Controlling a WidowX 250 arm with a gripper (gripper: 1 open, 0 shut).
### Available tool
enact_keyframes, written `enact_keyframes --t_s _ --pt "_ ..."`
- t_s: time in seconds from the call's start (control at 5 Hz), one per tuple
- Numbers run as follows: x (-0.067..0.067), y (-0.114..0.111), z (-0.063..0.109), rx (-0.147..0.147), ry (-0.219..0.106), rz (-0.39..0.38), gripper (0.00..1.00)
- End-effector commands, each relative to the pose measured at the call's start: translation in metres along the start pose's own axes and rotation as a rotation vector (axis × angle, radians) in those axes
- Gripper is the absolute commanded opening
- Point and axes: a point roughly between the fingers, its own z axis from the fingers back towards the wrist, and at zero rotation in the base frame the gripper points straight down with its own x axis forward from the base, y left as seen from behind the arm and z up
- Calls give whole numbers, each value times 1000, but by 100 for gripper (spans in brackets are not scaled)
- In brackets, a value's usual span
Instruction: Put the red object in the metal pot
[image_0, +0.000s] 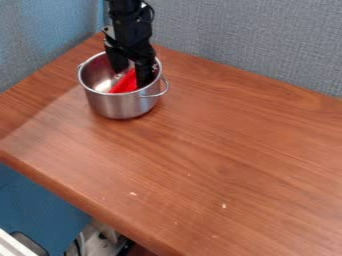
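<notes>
Since the red object (127, 82) already lies inside the metal pot (120, 88) at the surface's (201, 140) far left corner, the tool (134, 66), jaws spread wide around it, should lift straight up without snagging the rim.

We see the wooden table (201, 140) bare from its centre out to three, six and nine o'clock, so a hand could sweep across all of that. The only obstacle on it is the metal pot (118, 88) near the far corner at eleven o'clock, its mouth largely taken up by the black gripper (132, 68) reaching straight down into it with jaws spread, and by the red object (130, 81) lying inside. Behind the pot at twelve o'clock the blue-grey wall (254, 40) stands close, leaving little room there.
</notes>
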Motion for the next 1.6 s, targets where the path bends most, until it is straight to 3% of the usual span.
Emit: enact_keyframes --t_s 0.0,0.2,0.4,0.6,0.8,1.0,1.2,1.4 --pt "9 5 11 41 -28 -12 100" --pt "9 6 4 51 -11 -15 0" --pt "9 6 1 58 -3 -17 0" --pt "9 5 1 55 2 -16 100" --pt "8 4 2 54 6 -16 100" --pt "9 4 -1 56 11 -16 0" --pt "9 4 -1 60 14 -15 100" --pt "9 3 1 61 16 -14 100"
